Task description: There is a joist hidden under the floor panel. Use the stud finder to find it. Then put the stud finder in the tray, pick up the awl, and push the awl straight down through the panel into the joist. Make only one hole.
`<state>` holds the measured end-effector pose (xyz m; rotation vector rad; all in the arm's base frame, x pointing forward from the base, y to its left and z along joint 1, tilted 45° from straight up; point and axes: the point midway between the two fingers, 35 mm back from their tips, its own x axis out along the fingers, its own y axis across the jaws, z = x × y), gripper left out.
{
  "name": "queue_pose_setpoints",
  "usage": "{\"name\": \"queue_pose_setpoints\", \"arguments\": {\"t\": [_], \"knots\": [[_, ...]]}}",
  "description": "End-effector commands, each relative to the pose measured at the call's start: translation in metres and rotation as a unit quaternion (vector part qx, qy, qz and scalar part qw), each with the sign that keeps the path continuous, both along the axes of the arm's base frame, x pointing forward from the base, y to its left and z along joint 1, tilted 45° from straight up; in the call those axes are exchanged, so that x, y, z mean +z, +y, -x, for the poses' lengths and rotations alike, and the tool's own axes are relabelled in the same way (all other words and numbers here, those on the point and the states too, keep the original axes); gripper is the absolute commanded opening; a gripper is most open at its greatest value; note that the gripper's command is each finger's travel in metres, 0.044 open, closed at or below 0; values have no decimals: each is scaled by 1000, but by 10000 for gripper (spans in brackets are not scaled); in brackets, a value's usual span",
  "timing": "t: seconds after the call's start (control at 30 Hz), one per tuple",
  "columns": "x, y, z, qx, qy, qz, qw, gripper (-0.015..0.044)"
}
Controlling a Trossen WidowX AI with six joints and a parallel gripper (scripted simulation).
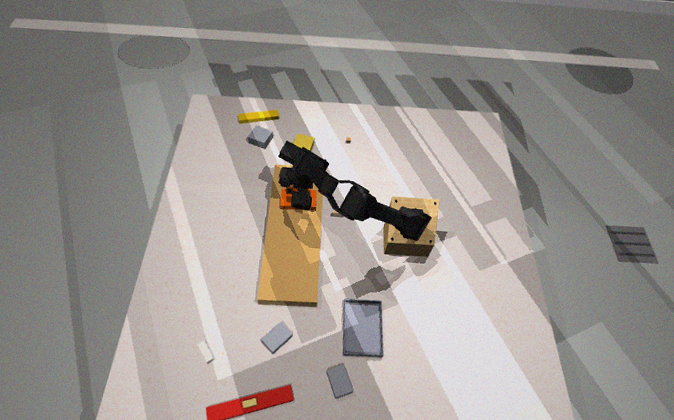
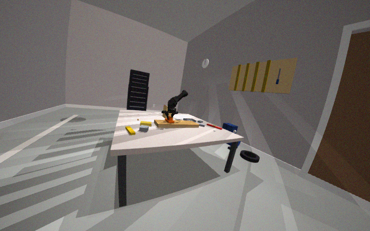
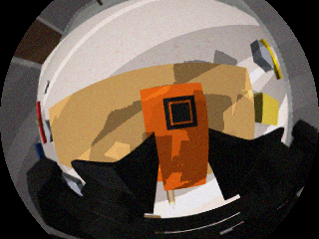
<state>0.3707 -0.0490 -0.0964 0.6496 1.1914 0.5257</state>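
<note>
The orange stud finder (image 1: 286,202) (image 2: 170,120) (image 3: 180,149) is held in my gripper (image 1: 296,187) (image 3: 177,131), which is shut on it. It is at the panel's far part in the top view; whether it touches the surface is hard to tell. Its face shows a black square with an orange outline inside. The wooden floor panel (image 1: 289,274) (image 2: 188,124) (image 3: 86,122) shows no visible hole; part is hidden under the arm. The grey tray (image 1: 362,329) looks empty. A thin tan piece (image 1: 338,214) (image 3: 170,197), possibly the awl, lies beside the panel, partly hidden.
The arm stands on a wooden block (image 1: 408,248). A yellow block (image 1: 304,141) (image 3: 269,109), grey block (image 1: 260,136) and yellow bar (image 1: 258,116) lie beyond the panel. Two grey pieces (image 1: 276,336) (image 1: 339,380) and a red level (image 1: 275,398) lie nearer the bottom of the top view.
</note>
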Motion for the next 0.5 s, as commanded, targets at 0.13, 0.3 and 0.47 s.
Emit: {"name": "queue_pose_setpoints", "arguments": {"t": [0.13, 0.3, 0.47], "knots": [[-11, -11, 1, -1, 2, 3, 1000, 0], [-16, -16, 0, -1, 1, 4, 1000, 0], [-20, -21, 0, -1, 1, 4, 1000, 0]]}}
